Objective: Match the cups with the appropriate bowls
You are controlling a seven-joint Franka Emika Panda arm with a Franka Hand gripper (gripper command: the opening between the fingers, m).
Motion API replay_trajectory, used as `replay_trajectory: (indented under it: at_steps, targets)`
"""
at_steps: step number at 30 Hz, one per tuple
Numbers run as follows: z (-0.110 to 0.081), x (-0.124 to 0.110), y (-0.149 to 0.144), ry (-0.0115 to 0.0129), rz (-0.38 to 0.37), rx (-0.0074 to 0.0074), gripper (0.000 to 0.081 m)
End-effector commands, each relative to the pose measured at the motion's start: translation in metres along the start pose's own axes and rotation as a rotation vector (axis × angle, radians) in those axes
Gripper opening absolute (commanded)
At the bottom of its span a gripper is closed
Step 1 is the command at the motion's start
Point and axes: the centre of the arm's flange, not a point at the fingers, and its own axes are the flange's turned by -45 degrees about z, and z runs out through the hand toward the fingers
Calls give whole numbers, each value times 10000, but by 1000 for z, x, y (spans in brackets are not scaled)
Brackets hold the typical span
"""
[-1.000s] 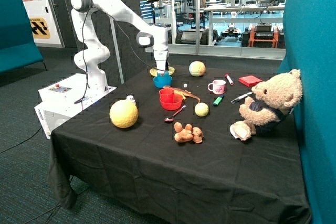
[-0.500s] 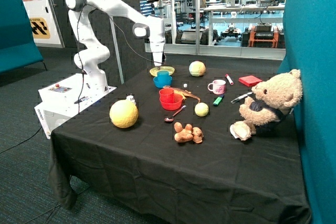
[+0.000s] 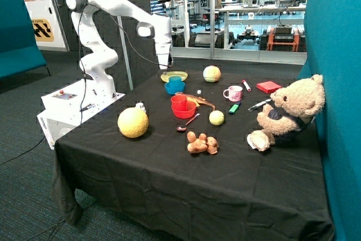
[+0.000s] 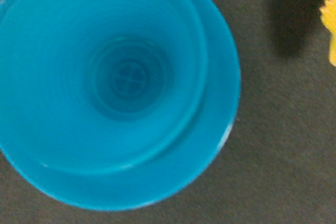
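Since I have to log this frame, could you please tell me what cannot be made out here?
- Tool: open or shut unreadable in the outside view, too small; absent from the wrist view.
- Round blue plastic bowl: base hidden by the blue plastic cup inside it.
- Yellow object: cut off by the wrist view's edge.

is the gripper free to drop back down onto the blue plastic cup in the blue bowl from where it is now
Probably yes. The gripper hangs above the blue plastic cup, which stands upright in the blue plastic bowl, and nothing lies between them. The flat yellow bowl sits just behind, so a straight descent looks safest.
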Motion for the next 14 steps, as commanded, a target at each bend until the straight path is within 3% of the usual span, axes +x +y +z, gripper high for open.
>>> replay_trajectory:
  at_steps: [1, 14]
  targets:
    - [-4, -17, 20, -3, 349, -31, 645]
    - [0, -15, 31, -3, 199, -31, 643]
